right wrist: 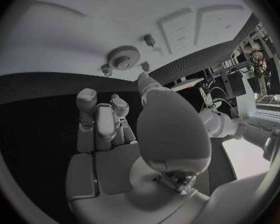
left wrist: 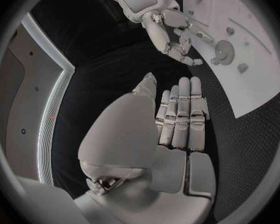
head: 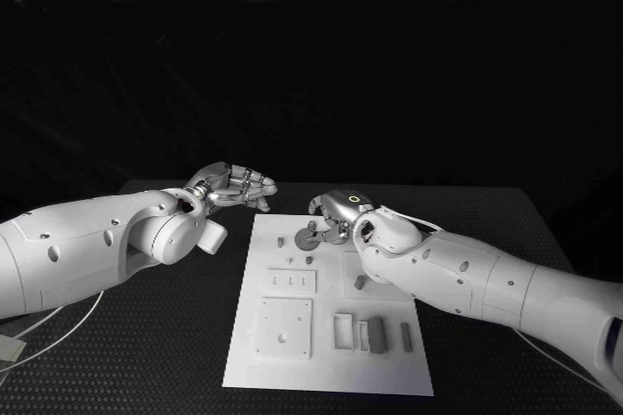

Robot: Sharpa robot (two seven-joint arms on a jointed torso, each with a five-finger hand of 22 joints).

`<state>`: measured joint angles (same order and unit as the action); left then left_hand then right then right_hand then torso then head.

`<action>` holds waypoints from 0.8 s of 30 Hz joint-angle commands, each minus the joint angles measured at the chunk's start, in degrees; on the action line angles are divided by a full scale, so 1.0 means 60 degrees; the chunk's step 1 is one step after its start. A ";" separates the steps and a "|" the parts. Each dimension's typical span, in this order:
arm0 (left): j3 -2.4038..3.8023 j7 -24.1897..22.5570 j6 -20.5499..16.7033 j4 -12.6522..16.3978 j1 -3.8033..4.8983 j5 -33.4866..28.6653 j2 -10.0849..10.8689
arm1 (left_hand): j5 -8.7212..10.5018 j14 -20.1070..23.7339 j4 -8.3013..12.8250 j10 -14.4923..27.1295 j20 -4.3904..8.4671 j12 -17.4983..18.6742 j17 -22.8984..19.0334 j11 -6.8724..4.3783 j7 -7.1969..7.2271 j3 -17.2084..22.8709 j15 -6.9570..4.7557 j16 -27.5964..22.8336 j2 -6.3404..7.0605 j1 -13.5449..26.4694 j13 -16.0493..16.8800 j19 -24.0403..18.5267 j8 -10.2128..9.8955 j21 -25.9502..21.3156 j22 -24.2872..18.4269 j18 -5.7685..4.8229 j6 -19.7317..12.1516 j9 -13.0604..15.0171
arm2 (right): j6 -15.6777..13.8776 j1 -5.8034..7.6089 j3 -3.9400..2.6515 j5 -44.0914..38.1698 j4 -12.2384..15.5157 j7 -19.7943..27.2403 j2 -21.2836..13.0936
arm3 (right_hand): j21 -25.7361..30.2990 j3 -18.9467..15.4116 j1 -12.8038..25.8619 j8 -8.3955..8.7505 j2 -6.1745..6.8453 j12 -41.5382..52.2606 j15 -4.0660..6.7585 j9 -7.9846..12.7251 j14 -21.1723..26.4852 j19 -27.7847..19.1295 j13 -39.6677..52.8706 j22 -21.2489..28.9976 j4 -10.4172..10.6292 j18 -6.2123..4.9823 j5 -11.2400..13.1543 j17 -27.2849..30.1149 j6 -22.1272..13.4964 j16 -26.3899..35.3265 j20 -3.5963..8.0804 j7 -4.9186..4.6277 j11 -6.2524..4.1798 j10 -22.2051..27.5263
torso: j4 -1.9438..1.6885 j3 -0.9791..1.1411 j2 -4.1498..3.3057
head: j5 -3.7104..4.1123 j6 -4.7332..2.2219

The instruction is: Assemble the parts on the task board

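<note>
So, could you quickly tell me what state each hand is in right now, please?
Left hand: open, fingers extended, holding nothing.
Right hand: fingers curled in, nothing in them, near the gear.

My left hand (head: 237, 186) hangs empty, fingers straight and close together. My right hand (head: 335, 213) is empty too, fingers bent forward and slightly apart. Both my arms reach inward.
</note>
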<state>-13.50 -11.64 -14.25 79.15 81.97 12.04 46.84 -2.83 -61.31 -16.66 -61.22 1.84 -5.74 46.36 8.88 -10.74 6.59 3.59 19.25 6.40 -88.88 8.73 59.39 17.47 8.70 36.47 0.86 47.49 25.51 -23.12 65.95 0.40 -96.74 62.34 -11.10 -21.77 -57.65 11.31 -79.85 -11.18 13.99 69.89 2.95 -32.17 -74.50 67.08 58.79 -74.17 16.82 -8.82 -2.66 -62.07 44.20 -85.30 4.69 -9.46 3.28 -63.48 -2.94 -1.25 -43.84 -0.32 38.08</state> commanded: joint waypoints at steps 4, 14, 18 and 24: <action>0.0006 -0.0135 0.0156 -0.0045 0.0008 0.0063 0.0043 | -0.0022 -0.0065 0.0009 -0.0027 0.0027 0.0042 0.0017 0.0035 -0.0038 -0.0064 0.0017 -0.0048 0.0046 0.0051 0.0016 0.0004 -0.0048 -0.0041 -0.0001 0.0096 -0.0046 -0.0002 | -0.0218 0.0084 -0.0227 0.0503 0.0718 -0.0015 -0.0563 | 0.0026 0.0275 0.0075 -0.0013 0.0058 0.0079 -0.0045 -0.0084 0.0015 0.0091 -0.0006 0.0020 -0.0024 -0.1029 0.0001 0.0035 -0.0066 -0.0013 0.0034 -0.0111 0.0045 0.0001 | 0.0036 0.0021 -0.0001 | -0.0010 -0.0061; -0.0001 -0.0164 0.0401 -0.0303 -0.0006 0.0256 -0.0012 | -0.0023 -0.0079 0.0008 -0.0123 0.0030 0.0008 0.0047 0.0000 -0.0013 -0.0058 0.0013 -0.0076 0.0002 0.0064 0.0044 0.0017 -0.0017 -0.0051 0.0006 0.0096 0.0017 0.0016 | -0.0123 0.0147 -0.0564 0.0775 0.2119 -0.0065 -0.1869 | 0.0017 0.0435 0.0105 -0.0106 0.0033 0.0101 0.0000 -0.0182 0.0034 0.0070 -0.0010 0.0011 -0.0045 -0.1029 0.0002 0.0072 0.0074 -0.0015 0.0052 -0.0059 -0.0004 0.0015 | 0.0189 0.0114 0.0080 | -0.0088 -0.0161; -0.0003 -0.0158 0.0462 -0.0431 -0.0094 0.0374 0.0004 | -0.0022 -0.0092 0.0010 -0.0298 0.0033 -0.0070 0.0079 -0.0073 0.0004 -0.0066 0.0007 -0.0107 -0.0022 0.0062 0.0096 0.0023 -0.0004 -0.0065 0.0014 0.0095 0.0050 0.0025 | -0.0084 0.0155 -0.0566 0.0927 0.2624 0.0012 -0.2336 | 0.0016 0.0468 0.0065 -0.0140 0.0032 0.0104 0.0022 -0.0218 0.0060 0.0051 -0.0014 0.0005 -0.0053 -0.1029 0.0003 0.0114 0.0128 -0.0007 0.0057 -0.0035 -0.0026 0.0020 | 0.0256 0.0199 0.0113 | -0.0161 -0.0174; -0.0003 -0.0122 0.0467 -0.0664 -0.0173 0.0771 -0.0025 | -0.0021 -0.0134 0.0007 -0.0604 0.0045 -0.0208 0.0131 -0.0208 0.0092 -0.0087 -0.0005 -0.0143 -0.0066 0.0084 0.0195 0.0050 0.0107 -0.0076 0.0032 0.0092 0.0264 0.0080 | -0.0116 0.0170 -0.0566 0.1260 0.2899 0.0362 -0.2801 | 0.0028 0.0510 -0.0027 -0.0210 0.0013 0.0087 0.0058 -0.0280 0.0187 -0.0001 -0.0029 -0.0001 -0.0066 -0.1029 0.0003 0.0313 0.0244 0.0046 0.0054 0.0006 -0.0065 0.0047 | 0.0362 0.0282 0.0184 | -0.0204 -0.0213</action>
<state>-13.56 -11.78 -12.70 75.28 81.01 14.51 46.86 -2.83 -61.74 -16.56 -64.45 1.84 -6.64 47.12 7.56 -10.21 6.37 3.58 18.58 6.23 -88.54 9.86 59.39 17.95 8.48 36.58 0.85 48.84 25.95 -23.85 66.89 -2.97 -91.30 79.52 -10.85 -38.34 -57.65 14.02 -79.64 -12.27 14.19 70.34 3.28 -33.80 -73.75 67.43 58.67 -74.12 16.43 -8.55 -2.66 -60.29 45.19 -85.19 4.76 -9.20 3.19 -63.41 -1.24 0.05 -43.05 -1.38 36.87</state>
